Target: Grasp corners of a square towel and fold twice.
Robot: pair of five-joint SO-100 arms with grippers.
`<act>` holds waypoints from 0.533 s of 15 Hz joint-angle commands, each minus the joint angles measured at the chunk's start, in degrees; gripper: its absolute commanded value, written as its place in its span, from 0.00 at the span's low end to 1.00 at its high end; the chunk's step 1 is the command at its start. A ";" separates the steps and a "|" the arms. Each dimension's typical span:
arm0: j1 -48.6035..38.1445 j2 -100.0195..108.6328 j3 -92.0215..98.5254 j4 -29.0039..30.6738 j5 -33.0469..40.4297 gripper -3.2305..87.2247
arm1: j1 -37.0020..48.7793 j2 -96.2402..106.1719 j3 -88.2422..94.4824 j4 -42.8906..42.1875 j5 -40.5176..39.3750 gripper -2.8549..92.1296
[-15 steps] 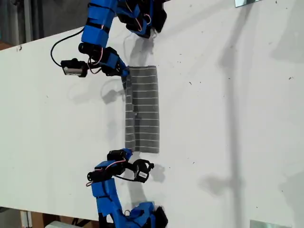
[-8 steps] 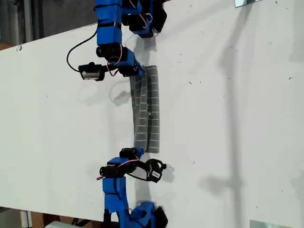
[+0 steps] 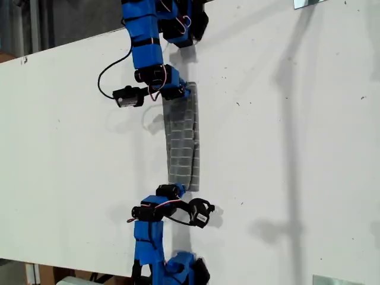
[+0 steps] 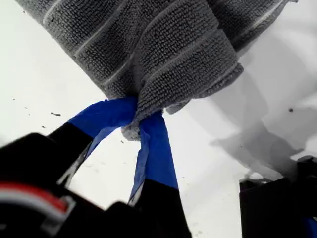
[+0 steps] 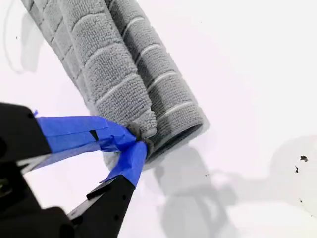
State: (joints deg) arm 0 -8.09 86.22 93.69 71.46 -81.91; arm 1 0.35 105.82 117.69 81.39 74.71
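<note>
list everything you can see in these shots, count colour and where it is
dark grey soft cloth towel with thin white stripes: one, folded into a narrow strip, lying mid-table between the two arms in the exterior view, both ends pinched
white flat table: one, fills most of the exterior view, with small dark specks
shiny grey objects: two, at the exterior view's top right and bottom right edges, too cropped to identify
blue arms: two, one at the exterior view's top, one at its bottom; which is first or second I cannot tell
my first gripper: one, blue-taped fingers, shut on a towel corner
my second gripper: one, blue-taped fingers, shut on a towel corner
</note>
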 commanded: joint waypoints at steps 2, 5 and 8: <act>1.76 1.76 -3.52 3.60 -0.26 0.40 | -1.14 2.81 -0.62 1.05 0.35 0.37; 1.67 2.81 -7.47 7.91 0.97 0.37 | 2.11 8.17 -0.44 5.19 -1.49 0.45; -0.44 7.82 -6.59 10.63 1.85 0.36 | 8.53 12.74 5.63 5.45 -5.71 0.46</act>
State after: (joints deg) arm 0 -6.94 89.30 88.86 80.68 -81.12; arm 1 5.71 115.22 121.20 87.36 70.84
